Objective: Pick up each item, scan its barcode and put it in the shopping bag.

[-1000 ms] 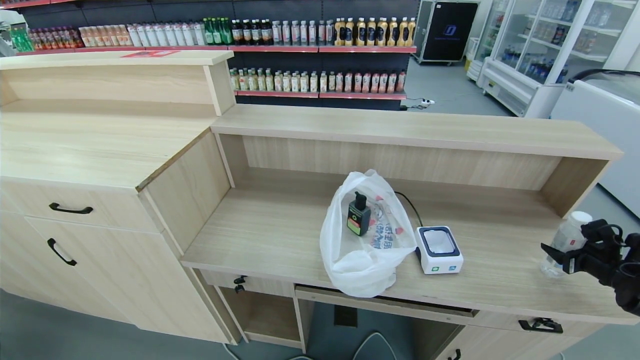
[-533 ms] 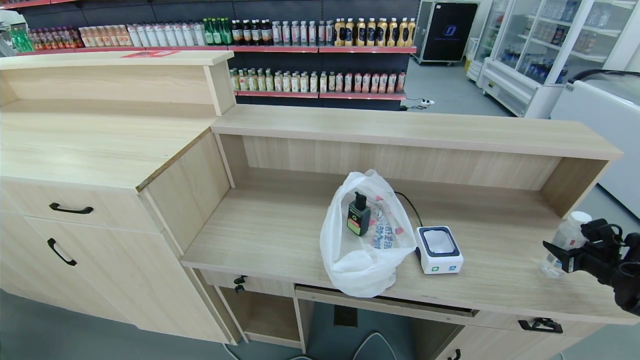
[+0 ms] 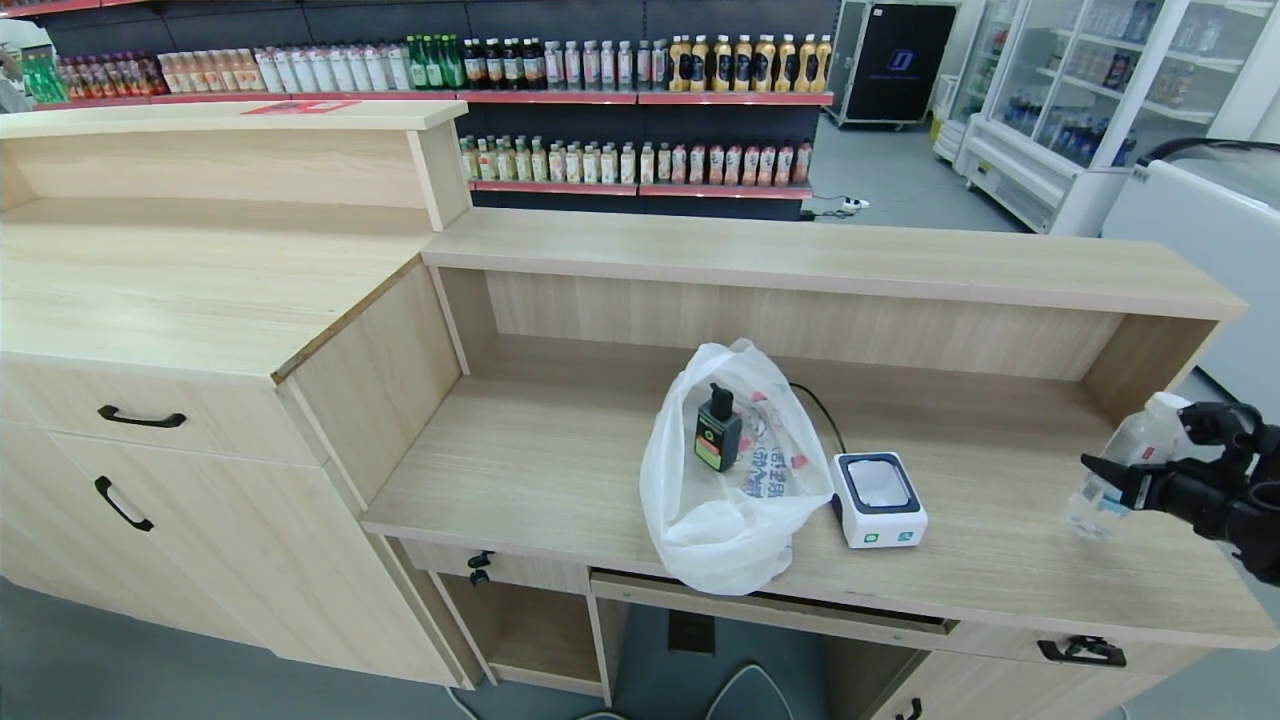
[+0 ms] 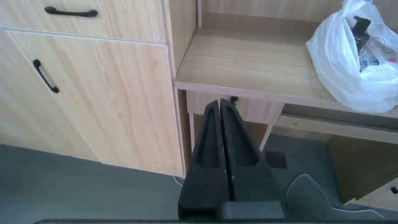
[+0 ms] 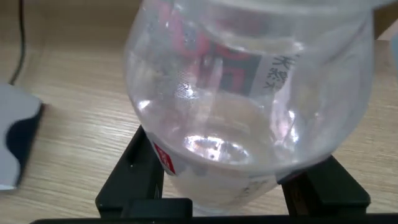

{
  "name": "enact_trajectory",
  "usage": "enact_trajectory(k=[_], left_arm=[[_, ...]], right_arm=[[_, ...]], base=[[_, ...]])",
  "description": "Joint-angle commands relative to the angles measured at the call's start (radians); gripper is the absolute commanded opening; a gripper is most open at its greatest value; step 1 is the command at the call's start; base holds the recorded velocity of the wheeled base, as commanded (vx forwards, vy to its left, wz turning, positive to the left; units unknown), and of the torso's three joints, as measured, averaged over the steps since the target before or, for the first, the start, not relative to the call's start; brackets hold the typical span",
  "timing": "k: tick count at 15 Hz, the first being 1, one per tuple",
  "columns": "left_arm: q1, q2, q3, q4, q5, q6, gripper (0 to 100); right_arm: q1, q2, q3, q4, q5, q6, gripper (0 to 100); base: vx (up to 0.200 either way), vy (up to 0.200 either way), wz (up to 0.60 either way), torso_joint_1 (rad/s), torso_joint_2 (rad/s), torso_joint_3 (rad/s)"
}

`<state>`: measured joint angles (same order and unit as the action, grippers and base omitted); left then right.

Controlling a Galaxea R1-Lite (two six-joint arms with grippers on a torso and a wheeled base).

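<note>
Water bottle (image 3: 1120,470) in hand at the right end of the table (image 3: 560,460); pickup looks done, scan comes next.

Nearest, the left gripper (image 4: 222,134) hangs below the table front by the cabinet, fingers pressed together, holding nothing. Right gripper (image 3: 1140,450) has its fingers clamped on the clear bottle's lower body; the bottle is tilted and appears just clear of the surface. Scanner (image 3: 877,497) sits on the table towards the middle, well apart from the bottle and touching the shopping bag (image 3: 700,520). Next move, as judged: carry the bottle over the scanner window, label side down; barcode position cannot be told. The bag stands open, one dark pump bottle (image 3: 717,433) upright inside, with room beside it.
</note>
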<state>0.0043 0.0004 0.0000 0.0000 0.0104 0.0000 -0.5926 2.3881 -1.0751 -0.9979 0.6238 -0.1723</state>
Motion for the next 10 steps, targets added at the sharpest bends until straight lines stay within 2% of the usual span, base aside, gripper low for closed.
enact_trajectory(k=[1,3,5,10], left_arm=[[0.0,0.0,0.0,0.0,0.0,0.0,0],[0.0,0.0,0.0,0.0,0.0,0.0,0],[0.0,0.0,0.0,0.0,0.0,0.0,0],[0.0,0.0,0.0,0.0,0.0,0.0,0]], right_arm=[[0.063,-0.262,-0.012,0.182,0.007,0.145,0],[0.115,-0.425,-0.022,0.323,0.057,0.228,0],[0.175,-0.57,-0.009,0.415,0.152,0.286,0],[0.359,-0.803,0.116,0.429,0.329,0.306,0]], base=[[0.0,0.0,0.0,0.0,0.0,0.0],[0.0,0.0,0.0,0.0,0.0,0.0],[0.0,0.0,0.0,0.0,0.0,0.0],[0.0,0.0,0.0,0.0,0.0,0.0]])
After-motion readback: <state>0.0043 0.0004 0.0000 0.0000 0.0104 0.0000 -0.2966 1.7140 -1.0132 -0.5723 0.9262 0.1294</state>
